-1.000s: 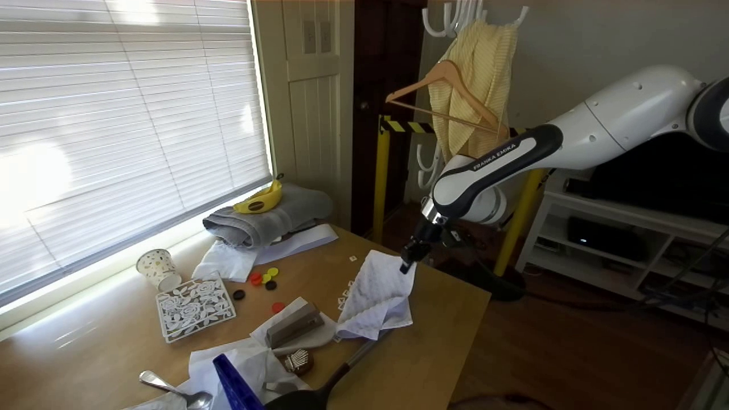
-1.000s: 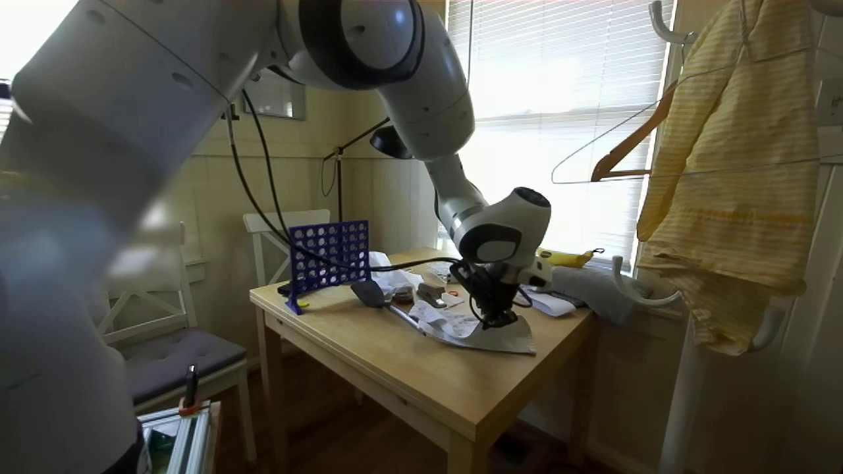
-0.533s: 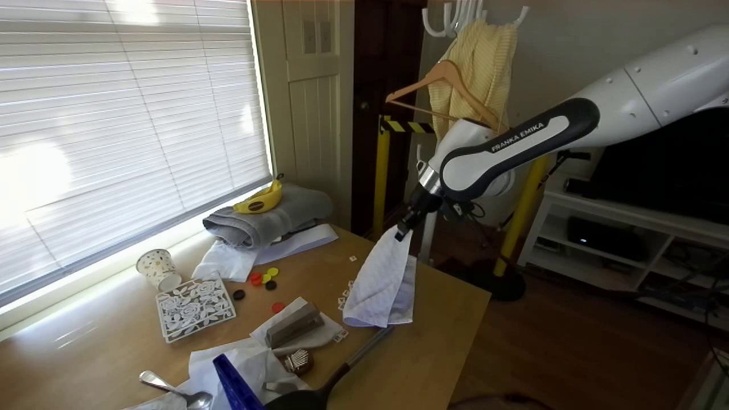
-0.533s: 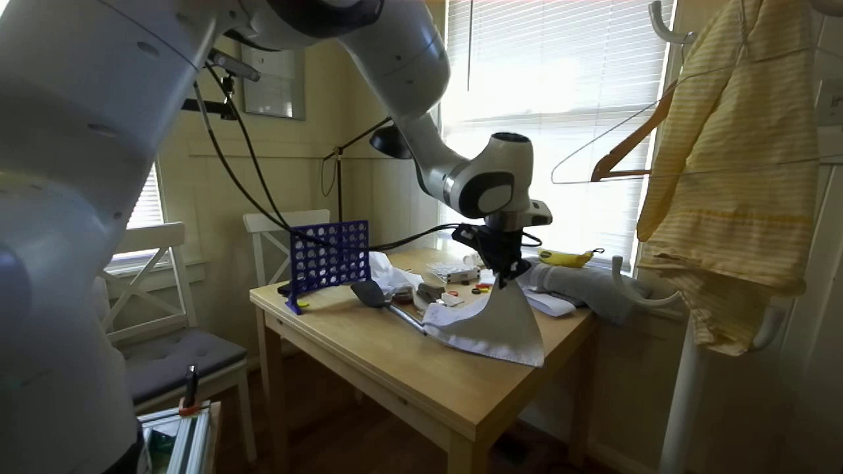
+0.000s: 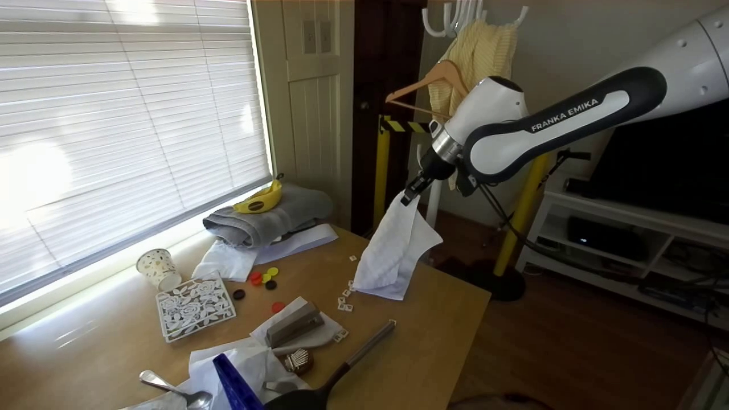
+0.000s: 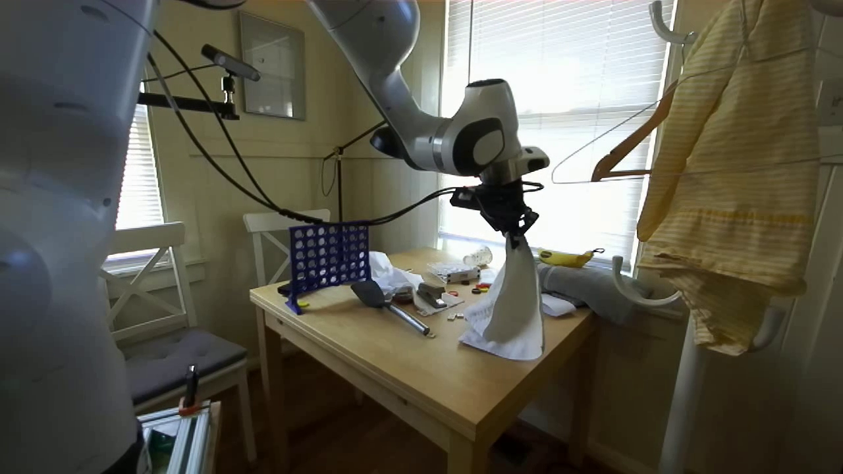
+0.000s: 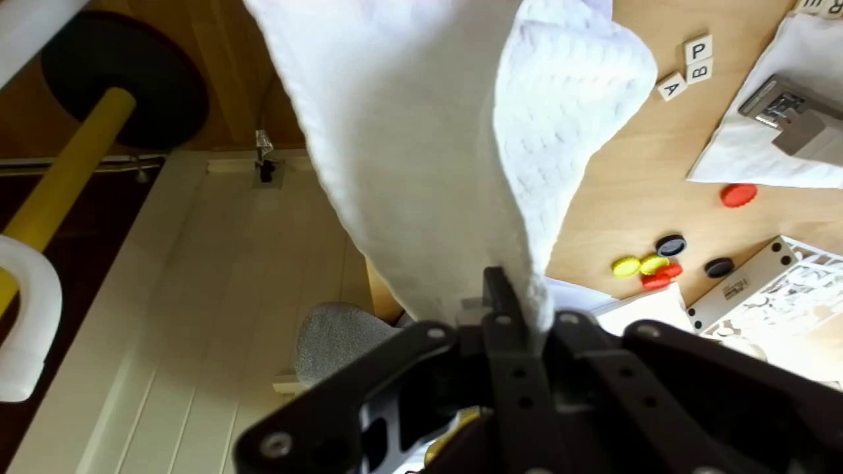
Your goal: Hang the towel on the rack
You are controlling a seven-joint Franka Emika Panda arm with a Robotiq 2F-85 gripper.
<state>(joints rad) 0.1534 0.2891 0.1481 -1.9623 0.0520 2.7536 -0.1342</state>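
The white towel [image 5: 387,256] hangs from my gripper [image 5: 409,199], pinched near one corner. In an exterior view the towel [image 6: 508,309] drapes down over the table's corner; whether its lower edge touches the table is unclear. My gripper [image 6: 515,241] points down, shut on the cloth. In the wrist view the towel [image 7: 421,164] runs up from between the fingertips [image 7: 520,303]. The white rack with curved hooks stands beyond the table; an upper hook [image 5: 436,32] and a lower hook [image 6: 642,301] show. A white hook [image 7: 43,309] also shows at the wrist view's left edge.
A yellow striped cloth [image 6: 737,184] and a wooden hanger [image 6: 616,158] hang on the rack. The table [image 6: 395,368] holds a spatula [image 6: 408,319], blue game grid [image 6: 329,257], stapler [image 5: 293,326] and grey towel [image 5: 302,208]. A yellow post [image 5: 380,182] stands near the rack.
My gripper has risen from near the tabletop, holding the towel, which has gone from lying crumpled to hanging. The spatula's handle end is now uncovered.
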